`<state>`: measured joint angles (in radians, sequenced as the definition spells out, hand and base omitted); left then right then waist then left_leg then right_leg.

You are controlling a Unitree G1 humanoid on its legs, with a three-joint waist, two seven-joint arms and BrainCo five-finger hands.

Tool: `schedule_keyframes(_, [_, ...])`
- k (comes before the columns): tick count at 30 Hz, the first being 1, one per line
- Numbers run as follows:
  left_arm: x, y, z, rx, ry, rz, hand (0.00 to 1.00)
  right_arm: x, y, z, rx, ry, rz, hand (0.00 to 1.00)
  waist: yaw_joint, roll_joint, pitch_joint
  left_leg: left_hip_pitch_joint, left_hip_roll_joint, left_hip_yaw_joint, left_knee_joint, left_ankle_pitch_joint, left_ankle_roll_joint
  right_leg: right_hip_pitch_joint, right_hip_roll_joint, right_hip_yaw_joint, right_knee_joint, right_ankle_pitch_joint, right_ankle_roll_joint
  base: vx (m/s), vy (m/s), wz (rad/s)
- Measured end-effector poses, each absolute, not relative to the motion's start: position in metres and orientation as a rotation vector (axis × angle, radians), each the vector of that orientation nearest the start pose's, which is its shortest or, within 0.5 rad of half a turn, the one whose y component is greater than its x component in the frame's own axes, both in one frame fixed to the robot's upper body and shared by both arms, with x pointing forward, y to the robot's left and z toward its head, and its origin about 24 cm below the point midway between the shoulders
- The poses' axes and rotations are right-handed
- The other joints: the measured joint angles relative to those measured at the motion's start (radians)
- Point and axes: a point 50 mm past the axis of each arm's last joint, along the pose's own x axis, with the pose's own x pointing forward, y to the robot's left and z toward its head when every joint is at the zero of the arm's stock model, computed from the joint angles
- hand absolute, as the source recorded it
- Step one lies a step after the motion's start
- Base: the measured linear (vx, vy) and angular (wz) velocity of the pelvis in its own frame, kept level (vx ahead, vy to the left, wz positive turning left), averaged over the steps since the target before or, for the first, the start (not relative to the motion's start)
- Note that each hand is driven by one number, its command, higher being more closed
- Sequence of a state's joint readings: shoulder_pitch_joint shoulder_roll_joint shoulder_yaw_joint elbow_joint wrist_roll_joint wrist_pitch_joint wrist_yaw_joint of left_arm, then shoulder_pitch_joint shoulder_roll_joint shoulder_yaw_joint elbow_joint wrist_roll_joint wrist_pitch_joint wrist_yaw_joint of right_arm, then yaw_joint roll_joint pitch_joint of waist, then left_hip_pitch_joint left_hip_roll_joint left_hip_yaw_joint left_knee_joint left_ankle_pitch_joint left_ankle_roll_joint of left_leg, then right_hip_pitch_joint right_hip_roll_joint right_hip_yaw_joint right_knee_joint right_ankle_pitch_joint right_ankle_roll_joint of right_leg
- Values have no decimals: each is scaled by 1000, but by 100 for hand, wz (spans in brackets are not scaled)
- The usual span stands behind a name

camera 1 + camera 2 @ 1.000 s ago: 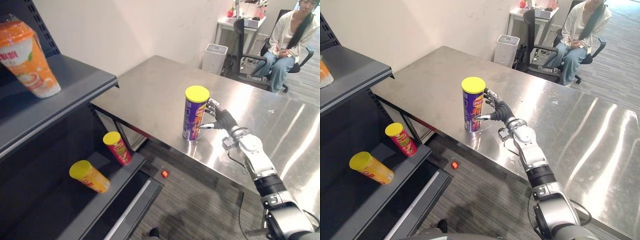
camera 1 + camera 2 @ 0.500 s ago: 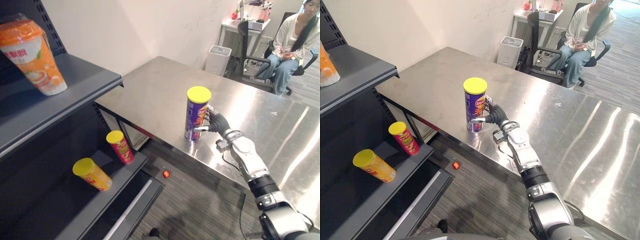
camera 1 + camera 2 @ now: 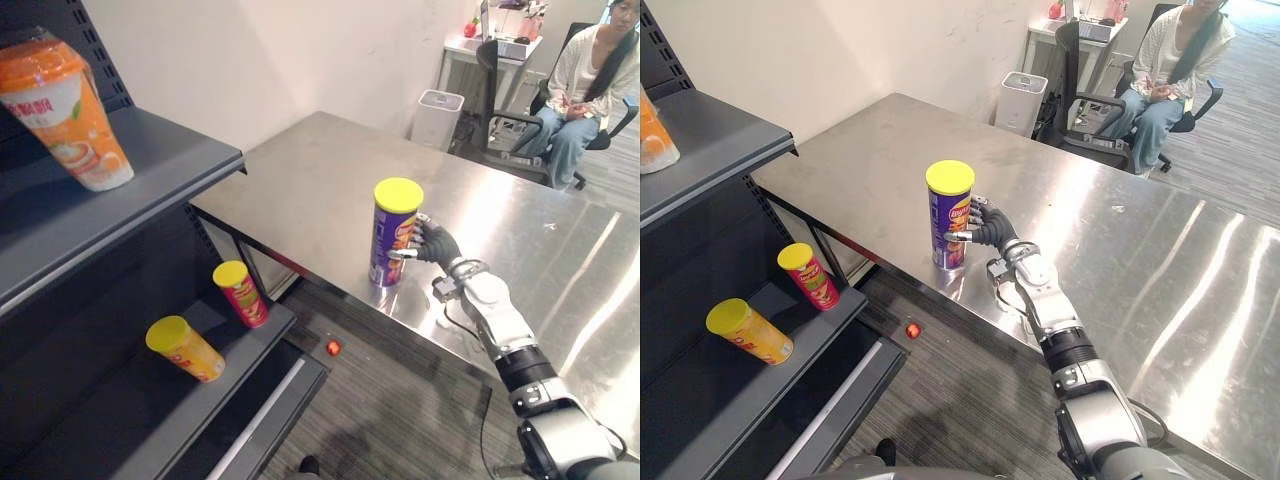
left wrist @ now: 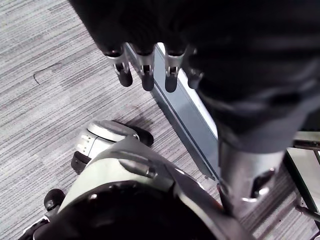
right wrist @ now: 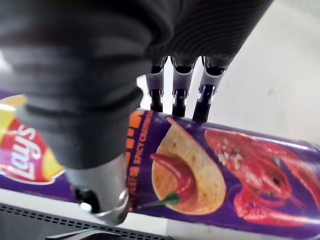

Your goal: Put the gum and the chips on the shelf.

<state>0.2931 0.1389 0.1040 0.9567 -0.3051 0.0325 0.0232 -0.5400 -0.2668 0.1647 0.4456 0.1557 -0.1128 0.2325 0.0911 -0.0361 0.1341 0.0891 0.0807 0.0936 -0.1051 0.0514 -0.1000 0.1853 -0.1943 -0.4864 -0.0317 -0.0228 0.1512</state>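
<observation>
Chips: tall purple cardboard chips can with a yellow lid, upright on the steel table near its front edge.
Right hand: my right hand wraps the can, fingers behind, thumb across the front.
Left hand: my left hand hangs over grey carpet, fingers loose and straight.
Shelf: dark metal shelf to the table's left.

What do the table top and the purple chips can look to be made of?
Table: brushed stainless steel by the look, grey with streaked, mirror-like reflections of light. Purple chips can: probably a cardboard tube with a glossy printed wrap, though its core cannot be told. Its yellow lid looks like smooth matte plastic.
</observation>
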Motion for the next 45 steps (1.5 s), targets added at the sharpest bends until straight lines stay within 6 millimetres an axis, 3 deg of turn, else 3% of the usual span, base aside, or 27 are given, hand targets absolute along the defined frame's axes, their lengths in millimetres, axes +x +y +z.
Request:
schedule_keyframes(23, [26, 222, -162, -203, 1206, 426, 0, 347, -136, 114, -263, -239, 343, 100, 0, 1, 25, -1, -1, -1, 0, 0, 0, 0, -1, 0, 0, 0, 0, 0, 0, 0])
schedule_keyframes(26, [26, 222, -162, -205, 1202, 427, 0, 344, -137, 130, -286, -304, 347, 100, -2, 2, 29, -3, 0, 3, 0, 0, 0, -3, -1, 3, 0, 0, 0, 0, 0, -1])
schedule_keyframes(31, [26, 221, -162, -212, 1197, 437, 0, 326, -157, 197, -329, -561, 330, 100, -2, 1, 29, -9, 19, 23, 0, 0, 0, -24, 11, 35, 1, 8, -8, -2, -2, -11])
schedule_keyframes(34, [24, 222, -162, -213, 1203, 452, 0, 317, -165, 216, -305, -626, 342, 100, -13, 1, 27, -10, 26, 41, 0, 2, -2, -37, 20, 58, 1, 14, -17, -28, -8, -22])
schedule_keyframes(37, [21, 222, -163, -208, 1211, 462, 0, 314, -167, 214, -286, -618, 360, 100, -27, 1, 19, -12, 38, 49, 0, 4, -6, -44, 28, 62, 1, 17, -21, -43, -27, -9])
schedule_keyframes(45, [15, 222, -164, -202, 1229, 485, 0, 303, -171, 190, -240, -545, 403, 100, -26, -3, -25, -17, 55, 61, 0, 11, -9, -58, 43, 80, 1, 19, -28, -27, -12, -5])
